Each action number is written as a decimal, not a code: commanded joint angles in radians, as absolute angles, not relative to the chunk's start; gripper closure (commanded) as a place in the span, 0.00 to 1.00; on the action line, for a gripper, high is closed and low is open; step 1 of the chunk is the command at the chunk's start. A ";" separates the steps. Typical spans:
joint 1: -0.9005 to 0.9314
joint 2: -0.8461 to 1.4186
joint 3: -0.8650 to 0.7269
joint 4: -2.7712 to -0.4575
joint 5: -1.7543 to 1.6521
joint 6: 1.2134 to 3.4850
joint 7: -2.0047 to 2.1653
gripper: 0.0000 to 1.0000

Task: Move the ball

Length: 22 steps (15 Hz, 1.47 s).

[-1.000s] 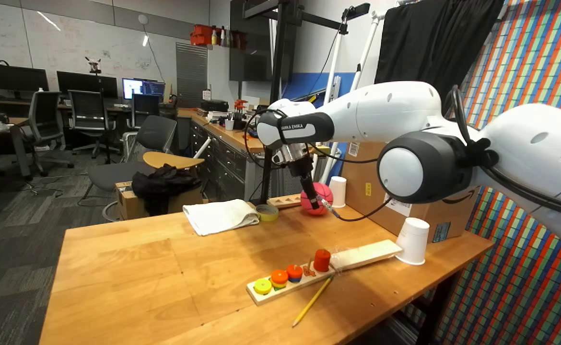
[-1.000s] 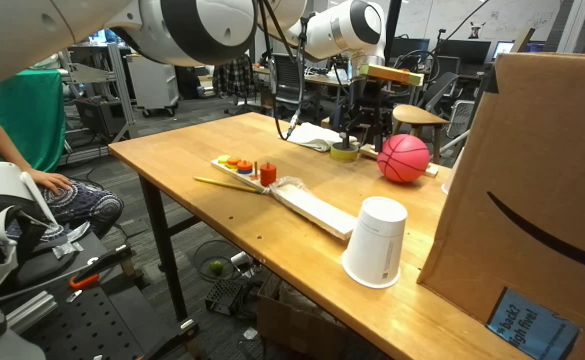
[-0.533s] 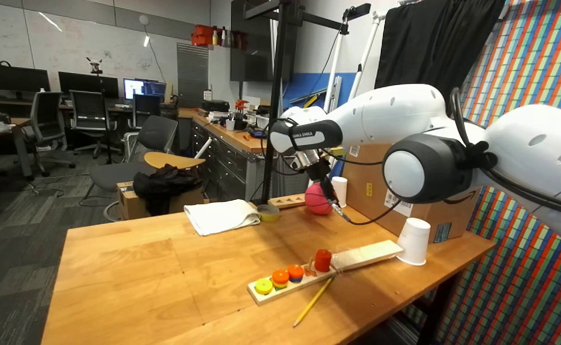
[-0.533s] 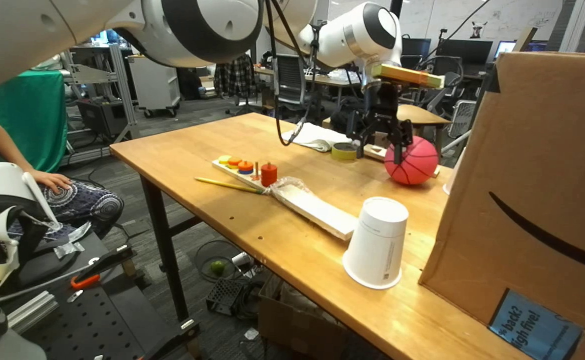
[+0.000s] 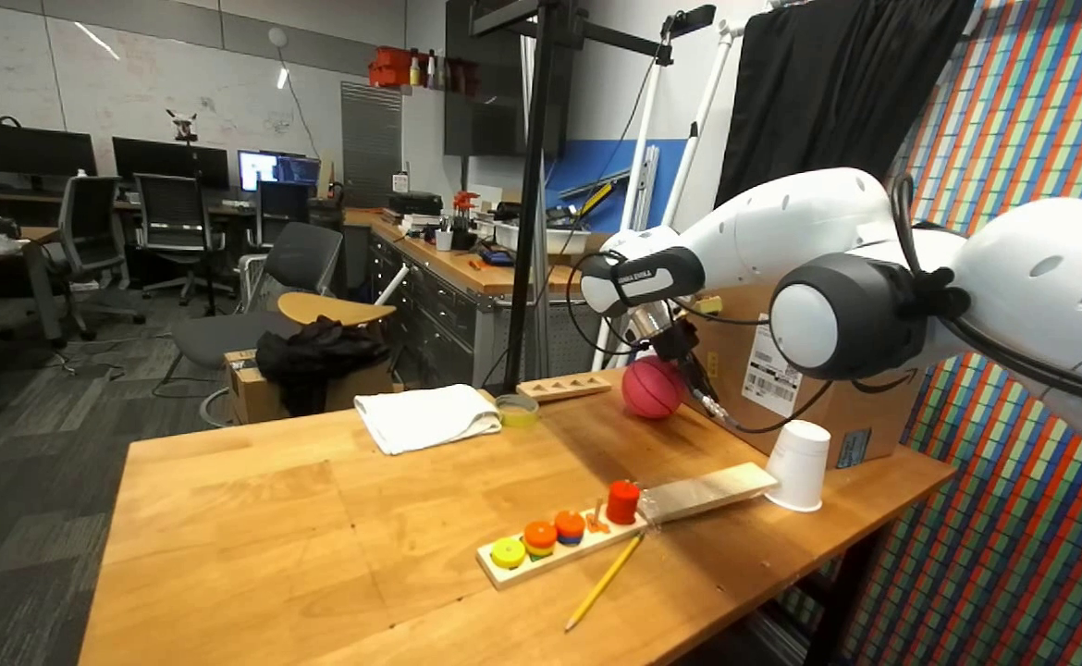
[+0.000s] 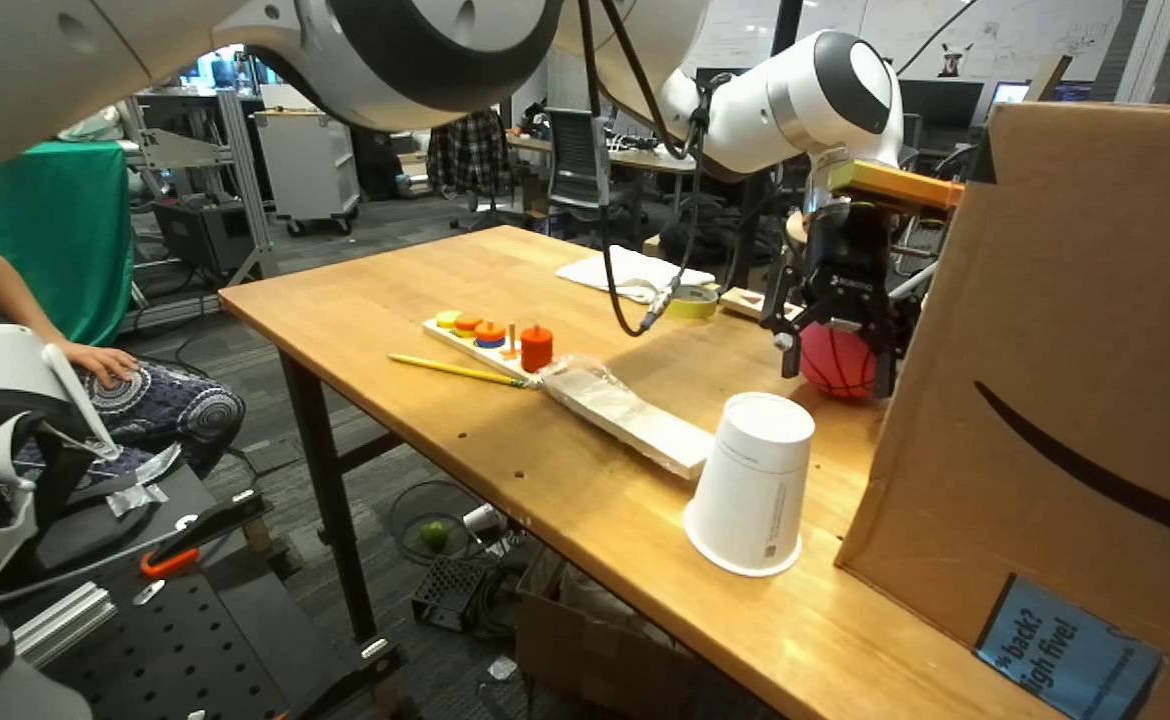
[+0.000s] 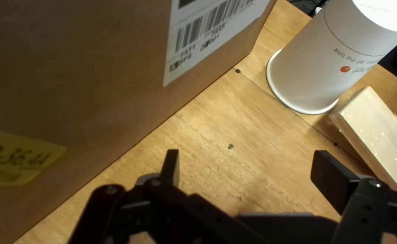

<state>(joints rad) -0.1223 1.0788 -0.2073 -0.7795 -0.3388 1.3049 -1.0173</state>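
Background: whiteboard [image 5: 180, 83], office chairs [image 5: 171, 215]; foreground: wooden surface [image 5: 254, 499]. In an exterior view: one pink ball [image 5: 650, 388], on the surface beside the cardboard box [image 5: 874, 407], whose wall would probably check a roll that way. In an exterior view: your fingers [image 6: 885, 370], pointing down, the ball showing behind and between them; spread presumably to suit its width, contact not to be told. One of two white cups [image 6: 745, 490], mouth down on its wider rim, likely the steadier stance. In the wrist view: your fingers well apart, nothing grasped, bare surface between; the ball not to be made out, so judge your approach from both exterior views.
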 commanded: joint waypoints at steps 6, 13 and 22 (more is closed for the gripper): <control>-0.032 0.896 -0.206 -0.969 -0.385 1.372 -1.017 0.00; 0.052 0.719 -0.162 -1.132 -0.355 1.499 -1.025 0.00; 0.023 0.538 0.081 -1.322 -0.231 1.627 -1.041 0.00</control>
<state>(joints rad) 0.0387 0.6300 0.0322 -1.2067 -0.2799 1.5655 -1.0154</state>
